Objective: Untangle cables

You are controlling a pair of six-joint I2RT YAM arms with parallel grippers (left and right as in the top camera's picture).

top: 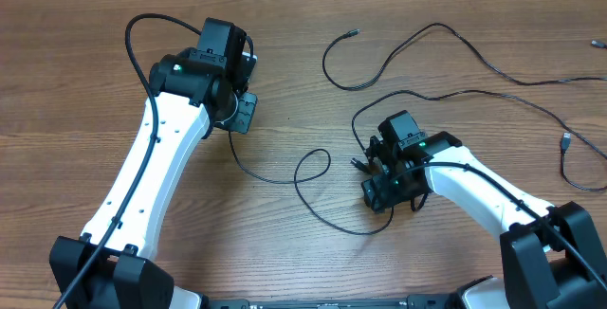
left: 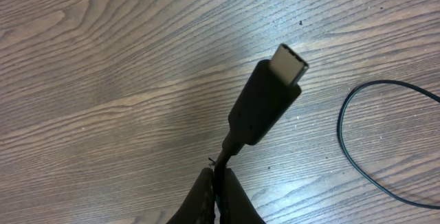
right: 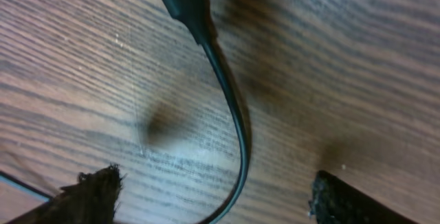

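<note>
Under both arms, the wooden table (top: 285, 25) fills my whole feed. My left arm (top: 152, 157) reaches in from the near edge on one side, my right arm (top: 484, 190) on the other.

The left pincer (top: 245, 112) is pressed together on a thin black cable (top: 329, 162), pinching it just behind its plug (left: 271, 93). On my wrist camera that plug sticks out past the fingertips (left: 206, 207), clear of the wood, its metal end bare. From that pincer the cable drops to the table, curls into a small loop between the two pincers and runs on toward the right pincer (top: 372, 169).

That one is spread. Its fingers (right: 89, 193) stand either side of a stretch of cord lying on the wood and touch neither side of it. I cannot tell whether it is the same cable.

Beyond the right pincer, more cables (top: 474, 51) wander over the far part of the table, well apart from the left pincer.
</note>
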